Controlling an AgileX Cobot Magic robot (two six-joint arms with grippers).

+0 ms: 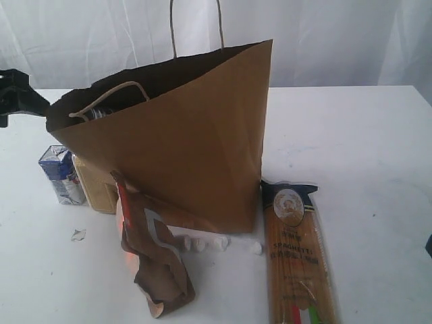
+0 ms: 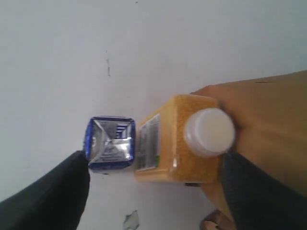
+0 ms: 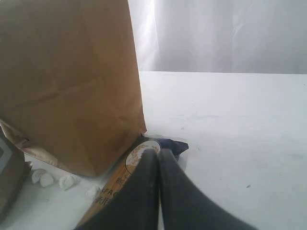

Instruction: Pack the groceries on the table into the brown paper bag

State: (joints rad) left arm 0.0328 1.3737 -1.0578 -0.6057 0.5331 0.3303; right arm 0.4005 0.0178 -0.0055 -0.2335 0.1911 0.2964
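Long clear spaghetti packet (image 1: 293,260) lies by the brown paper bag (image 1: 196,135) on the white bench (image 1: 351,142); the wide-open left claw (image 2: 156,160), above blue-white carton (image 2: 110,143) and yellow-filled bottle (image 2: 168,143), should centre on one.

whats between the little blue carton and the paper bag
The yellow-filled bottle stands between the small blue-white carton and the brown paper bag. The left wrist view shows it best; the exterior view shows it too.

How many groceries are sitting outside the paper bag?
4, in the exterior view: blue-white carton and yellow-filled bottle left of the bag, foil pouch in front of it, spaghetti packet lying to its right. More may be hidden behind the bag.
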